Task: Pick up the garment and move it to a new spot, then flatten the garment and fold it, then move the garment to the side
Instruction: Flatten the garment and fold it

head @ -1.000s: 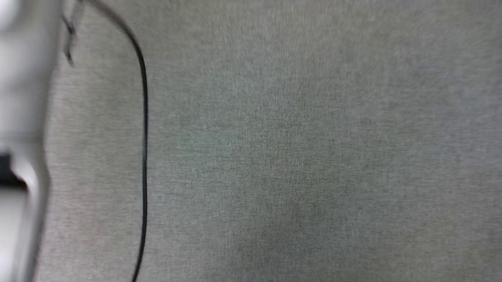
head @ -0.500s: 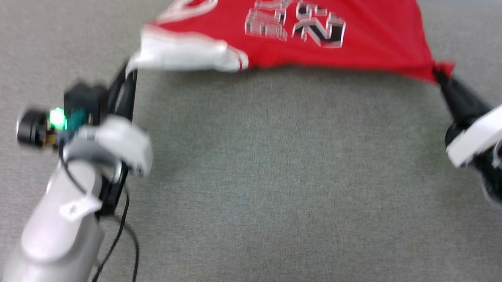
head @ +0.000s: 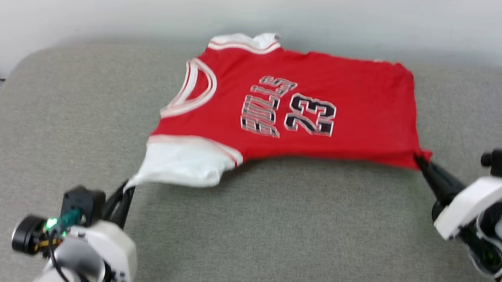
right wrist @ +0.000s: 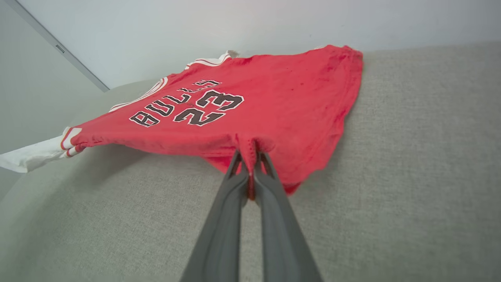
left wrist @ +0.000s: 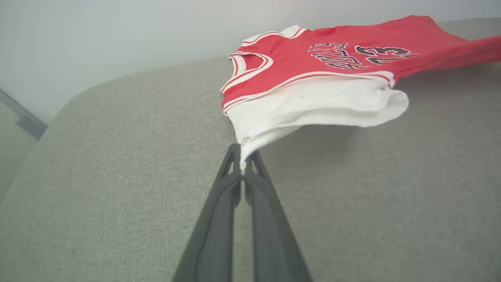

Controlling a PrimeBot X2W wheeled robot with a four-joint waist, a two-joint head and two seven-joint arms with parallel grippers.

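The garment [head: 303,113], a red shirt with white sleeves and black "BULLS 23" lettering, is stretched front-up over the grey cushion, its near edge lifted. My left gripper [head: 127,187] is shut on the tip of the near white sleeve [left wrist: 313,105], as the left wrist view shows at the pinched corner [left wrist: 243,154]. At the lower right my right gripper [head: 419,160] is shut on the red hem corner [right wrist: 250,150]. The far sleeve [head: 242,41] lies at the cushion's back edge.
The grey fabric cushion [head: 272,226] spreads wide below the shirt, with a rounded left corner [head: 21,63]. A pale wall [head: 112,8] runs along the back. A grey bar [left wrist: 23,117] stands off the cushion's left side.
The head camera has swung up: a blurred cushion, then the shirt's lower part, now the whole shirt. Both grippers still hold their corners, the shirt taut between them.
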